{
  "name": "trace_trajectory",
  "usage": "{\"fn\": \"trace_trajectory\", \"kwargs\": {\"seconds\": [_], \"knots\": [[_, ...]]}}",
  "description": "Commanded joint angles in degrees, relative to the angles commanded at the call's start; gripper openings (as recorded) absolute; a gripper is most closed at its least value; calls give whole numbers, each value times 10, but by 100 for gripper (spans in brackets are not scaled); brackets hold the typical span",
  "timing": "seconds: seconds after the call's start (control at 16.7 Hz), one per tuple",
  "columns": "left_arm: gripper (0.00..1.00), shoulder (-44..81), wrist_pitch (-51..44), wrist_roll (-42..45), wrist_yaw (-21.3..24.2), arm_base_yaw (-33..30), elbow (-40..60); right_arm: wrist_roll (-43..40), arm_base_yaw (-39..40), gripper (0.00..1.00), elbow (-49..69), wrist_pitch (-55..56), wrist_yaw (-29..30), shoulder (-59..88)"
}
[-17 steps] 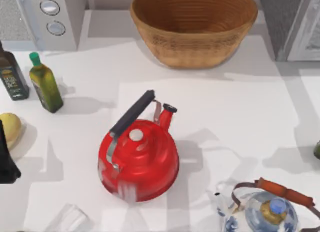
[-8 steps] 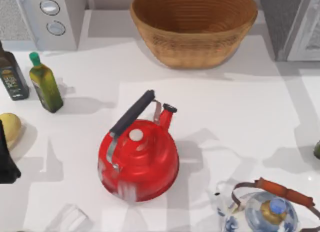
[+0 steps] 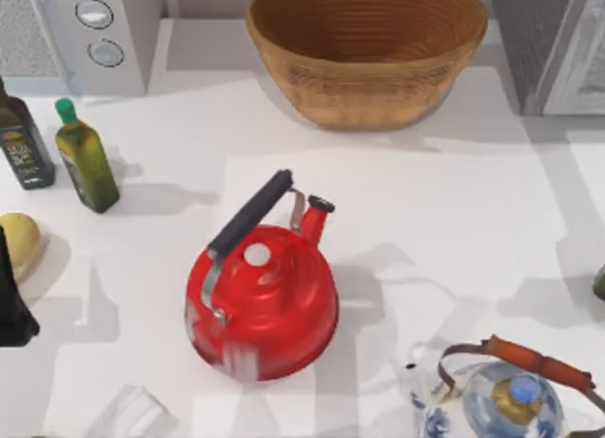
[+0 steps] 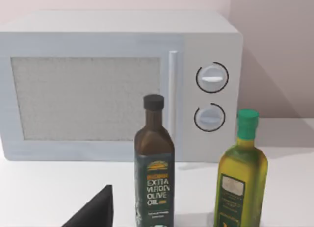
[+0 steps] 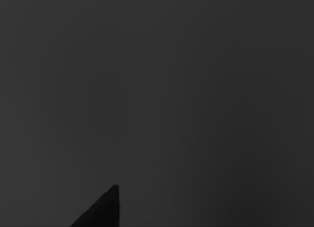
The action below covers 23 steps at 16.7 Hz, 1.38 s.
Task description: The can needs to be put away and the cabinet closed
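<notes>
The left gripper (image 3: 11, 301) is sitting at the table's left edge (its opening cannot be told); the cabinet (image 3: 553, 41) is standing at the far right; the right wrist view is dark.

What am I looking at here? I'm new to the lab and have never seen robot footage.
A simulated two-armed robot works at a white table. One picture looks down from above; the other two come from cameras on each wrist. From above you see a red kettle, a wicker basket, two oil bottles, a white appliance with two knobs, a blue-and-white teapot, and the cabinet at the top right. The dark shape at the left edge is the left arm. The left wrist camera faces the appliance and bottles. The right wrist view is dark.
</notes>
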Motion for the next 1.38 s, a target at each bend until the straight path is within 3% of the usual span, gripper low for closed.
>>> {"fn": "trace_trajectory", "kwargs": {"seconds": [0.3, 0.6, 0.84, 1.38], "knots": [[100, 0, 0, 0, 0, 0, 0, -8, -11, 100, -57, 15, 6, -42], [100, 0, 0, 0, 0, 0, 0, -23, -34, 100, -258, 61, 12, -178], [100, 0, 0, 0, 0, 0, 0, -28, -48, 100, -515, 109, 8, -360], [100, 0, 0, 0, 0, 0, 0, -16, -56, 100, -1227, 261, -34, -886]]}}
